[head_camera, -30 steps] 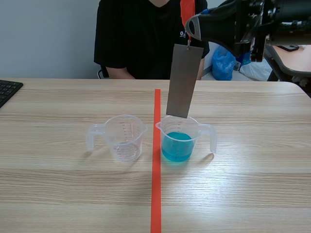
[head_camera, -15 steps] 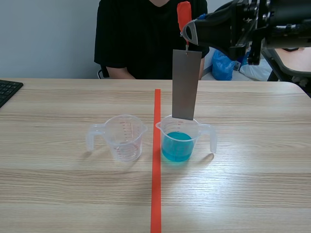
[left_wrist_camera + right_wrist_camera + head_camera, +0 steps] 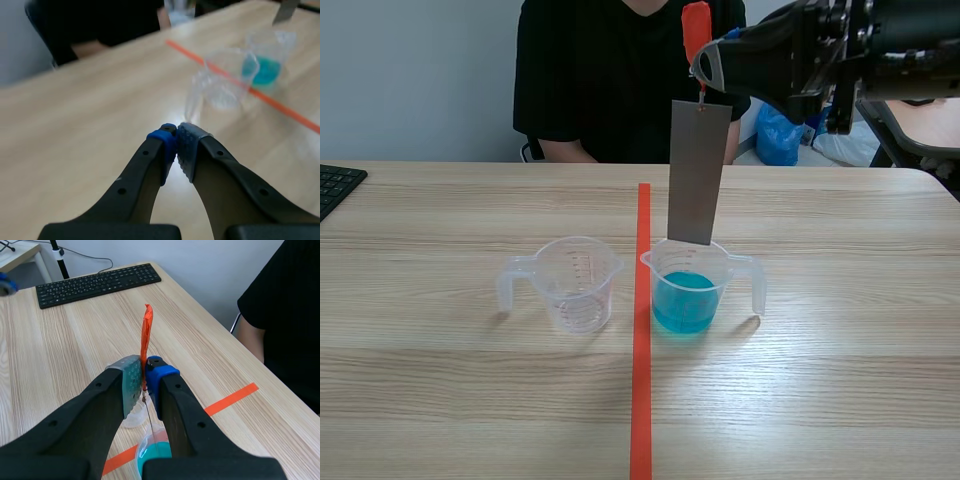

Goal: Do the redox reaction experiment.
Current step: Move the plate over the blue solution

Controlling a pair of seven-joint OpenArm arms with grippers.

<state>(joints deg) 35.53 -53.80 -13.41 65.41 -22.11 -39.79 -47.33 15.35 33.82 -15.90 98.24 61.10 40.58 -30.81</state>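
From the scene view, my right gripper [image 3: 704,68] is raised high on the far side, fingers clenched on an orange tab [image 3: 696,25]. A grey metal strip [image 3: 698,172] hangs from that tab, nearly upright. Its lower edge sits at the far rim of the cup of blue liquid [image 3: 688,292], clear of the liquid itself. That cup stands just right of the tape line [image 3: 641,340]. An empty cup [image 3: 576,283] stands just left of the line. A person [image 3: 610,80] in black sits across the table [image 3: 440,380], and a keyboard [image 3: 334,186] lies at its left edge.

In the left wrist view, my left gripper [image 3: 176,139] is well above the table, fingers pressed together on nothing. The empty cup [image 3: 220,86] is ahead of it, and the cup of blue liquid [image 3: 266,64] is beyond that.

In the right wrist view, my right gripper [image 3: 144,371] pinches the orange tab [image 3: 146,337] between its pads. The cup of blue liquid [image 3: 154,454] lies directly below. The keyboard [image 3: 97,284] lies well ahead.
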